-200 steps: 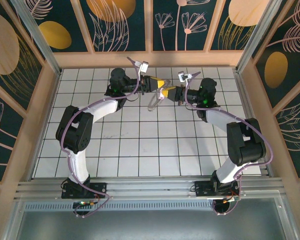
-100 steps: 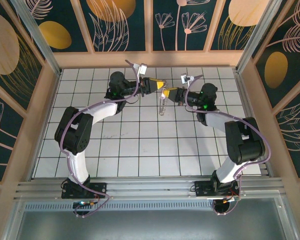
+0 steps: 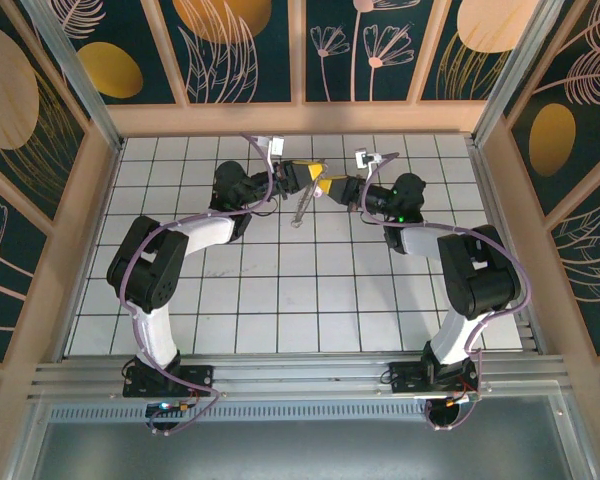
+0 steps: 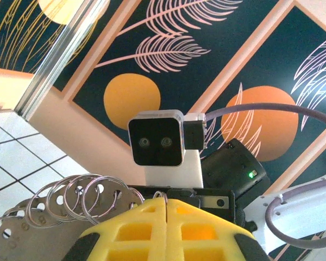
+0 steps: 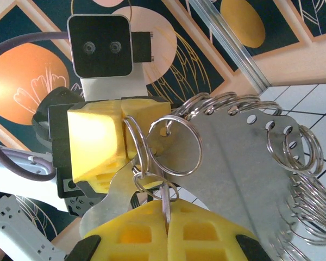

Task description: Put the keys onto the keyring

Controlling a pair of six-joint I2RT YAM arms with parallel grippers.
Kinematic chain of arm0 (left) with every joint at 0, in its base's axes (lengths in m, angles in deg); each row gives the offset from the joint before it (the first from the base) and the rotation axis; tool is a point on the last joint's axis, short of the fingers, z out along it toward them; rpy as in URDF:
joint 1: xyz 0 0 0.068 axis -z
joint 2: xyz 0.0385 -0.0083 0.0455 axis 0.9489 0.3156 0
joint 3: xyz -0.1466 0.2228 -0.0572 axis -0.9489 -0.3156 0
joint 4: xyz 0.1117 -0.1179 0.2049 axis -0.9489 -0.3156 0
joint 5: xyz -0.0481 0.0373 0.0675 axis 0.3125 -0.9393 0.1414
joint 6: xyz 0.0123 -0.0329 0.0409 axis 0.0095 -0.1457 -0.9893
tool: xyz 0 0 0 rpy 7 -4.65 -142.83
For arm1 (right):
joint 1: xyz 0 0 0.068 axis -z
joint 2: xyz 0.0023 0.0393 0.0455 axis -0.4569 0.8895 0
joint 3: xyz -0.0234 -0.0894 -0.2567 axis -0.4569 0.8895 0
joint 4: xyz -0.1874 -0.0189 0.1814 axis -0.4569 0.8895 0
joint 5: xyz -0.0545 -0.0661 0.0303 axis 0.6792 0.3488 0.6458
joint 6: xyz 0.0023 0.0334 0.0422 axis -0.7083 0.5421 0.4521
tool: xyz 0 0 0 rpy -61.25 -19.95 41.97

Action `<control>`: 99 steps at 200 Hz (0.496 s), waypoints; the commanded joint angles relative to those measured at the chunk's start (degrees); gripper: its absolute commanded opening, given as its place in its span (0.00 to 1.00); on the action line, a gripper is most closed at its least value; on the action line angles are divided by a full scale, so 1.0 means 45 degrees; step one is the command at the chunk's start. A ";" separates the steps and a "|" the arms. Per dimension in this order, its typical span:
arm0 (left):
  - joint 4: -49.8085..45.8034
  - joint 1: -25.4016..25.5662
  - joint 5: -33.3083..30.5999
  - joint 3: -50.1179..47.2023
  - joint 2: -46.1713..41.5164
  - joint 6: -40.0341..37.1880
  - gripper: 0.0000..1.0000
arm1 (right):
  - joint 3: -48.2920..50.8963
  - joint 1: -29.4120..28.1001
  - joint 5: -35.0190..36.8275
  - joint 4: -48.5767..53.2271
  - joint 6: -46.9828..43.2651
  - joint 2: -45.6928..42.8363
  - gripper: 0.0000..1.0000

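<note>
My two grippers meet tip to tip over the far middle of the tiled floor, left gripper [image 3: 313, 172] and right gripper [image 3: 332, 188]. The right gripper [image 5: 167, 211] is shut on a thin grey metal key [image 5: 165, 202] with a small ring through its top. A silver split keyring [image 5: 137, 145], seen edge-on, links to that small ring and runs up beside the left gripper's yellow fingers [image 5: 98, 136]. In the left wrist view the left gripper [image 4: 167, 201] is shut, with a small arc of ring [image 4: 161, 194] poking out between its fingers.
A flat perforated metal plate [image 5: 244, 163] carrying several split rings hangs from the grip point, and it shows as a grey sliver [image 3: 302, 207] slanting down-left from above. The plate [image 4: 38, 228] sits left of the left fingers. Wooden walls [image 3: 90, 200] enclose the floor.
Both grippers stayed shut and together, barely shifting. The hanging plate swung from down-left to straight down and back to down-left. The right forearm has shifted slightly left.
</note>
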 commanded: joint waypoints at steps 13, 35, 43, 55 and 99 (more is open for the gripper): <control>0.1352 0.0250 0.0107 0.0015 -0.0416 0.0310 0.00 | 0.0120 -0.0087 0.0236 0.0079 -0.0345 -0.0368 0.00; 0.1371 0.0253 0.0133 0.0088 -0.0356 0.0314 0.00 | 0.0478 0.0093 0.0240 0.0506 -0.0639 -0.0859 0.21; 0.1371 0.0250 0.0159 0.0117 -0.0340 0.0332 0.00 | 0.0649 0.0165 0.0239 0.0671 -0.0757 -0.1071 0.27; 0.1357 0.0250 0.0171 0.0203 -0.0314 0.0317 0.00 | 0.0937 0.0337 0.0200 0.1067 -0.1051 -0.1500 0.34; 0.1296 0.0251 0.0419 0.0632 -0.0125 0.0429 0.00 | 0.2137 0.1088 -0.0113 0.3095 -0.2606 -0.3720 0.44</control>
